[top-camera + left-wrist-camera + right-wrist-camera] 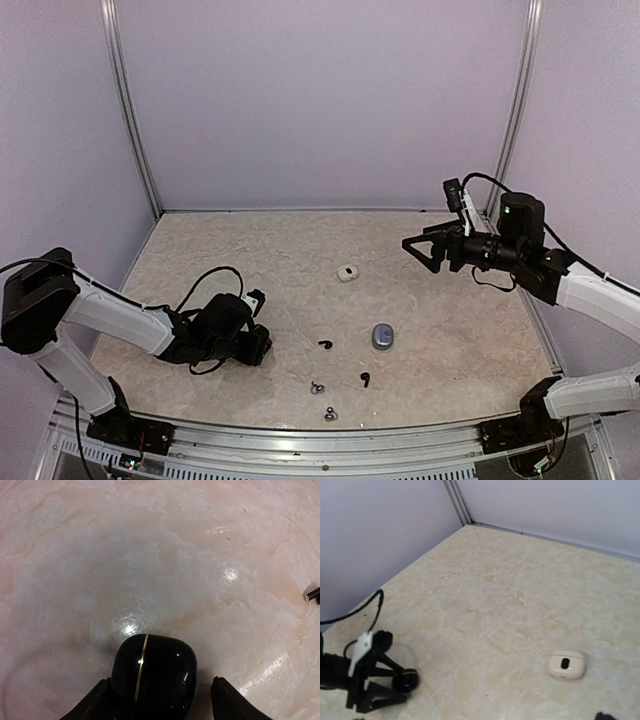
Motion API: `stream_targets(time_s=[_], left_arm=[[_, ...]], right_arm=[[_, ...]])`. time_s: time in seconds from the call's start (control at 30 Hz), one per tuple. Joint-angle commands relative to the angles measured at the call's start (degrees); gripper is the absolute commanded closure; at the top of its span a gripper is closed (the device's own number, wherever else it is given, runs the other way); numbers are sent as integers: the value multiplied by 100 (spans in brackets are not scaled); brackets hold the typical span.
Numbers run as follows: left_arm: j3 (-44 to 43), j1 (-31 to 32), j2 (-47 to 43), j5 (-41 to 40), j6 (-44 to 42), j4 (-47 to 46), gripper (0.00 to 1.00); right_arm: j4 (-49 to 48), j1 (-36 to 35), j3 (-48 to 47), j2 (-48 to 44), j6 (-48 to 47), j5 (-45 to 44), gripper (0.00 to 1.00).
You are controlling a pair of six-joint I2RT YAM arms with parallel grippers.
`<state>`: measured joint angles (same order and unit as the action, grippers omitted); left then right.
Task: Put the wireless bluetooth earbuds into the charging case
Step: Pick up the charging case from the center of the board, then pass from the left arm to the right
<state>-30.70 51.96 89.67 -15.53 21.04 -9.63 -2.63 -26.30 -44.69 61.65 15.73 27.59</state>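
Observation:
A glossy black charging case (152,672) with a thin gold seam lies on the table between the fingers of my left gripper (258,345). The left finger (97,702) is against the case. A gap shows before the right finger (230,702), so the jaws stand open around it. Two black earbuds (326,345) (366,378) and two silvery ones (318,387) (330,413) lie loose to the right, near the front edge. My right gripper (420,250) hangs open and empty above the far right of the table.
A white case (347,272) (566,665) sits mid-table, and a blue-grey case (383,336) lies nearer the front. Lilac walls close in the back and both sides. A metal rail (300,440) runs along the near edge.

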Motion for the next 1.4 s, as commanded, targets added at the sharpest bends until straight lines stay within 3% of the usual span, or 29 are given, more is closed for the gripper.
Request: stream_targets(time_s=[0.0,0.33,0.5,0.73,0.87,1.13,1.37], left_arm=[[-127,400,506,52,-153,205,38],[-9,774,634,-467,-147,-18,53],[48,1207,84,-808,-658,-463,58],[-238,1898,-947,-1347,-1989,-768,59],[-715,2185,-1391,-1443,-2987,-646,59],[-1772,2762,-1153,-1873,-4208,-461,59],[-2299,3012,-622,-2188,-4739,-483,59]], right_arm=[[184,55,-223,219,221,382,0],[-165,60,92,-107,114,587,1],[72,56,62,-71,-201,1371,1],[289,-22,90,381,58,2351,11],[326,-301,103,434,220,2465,14],[464,-1030,-129,628,551,2192,20],[283,-1654,-286,910,838,1999,27]])
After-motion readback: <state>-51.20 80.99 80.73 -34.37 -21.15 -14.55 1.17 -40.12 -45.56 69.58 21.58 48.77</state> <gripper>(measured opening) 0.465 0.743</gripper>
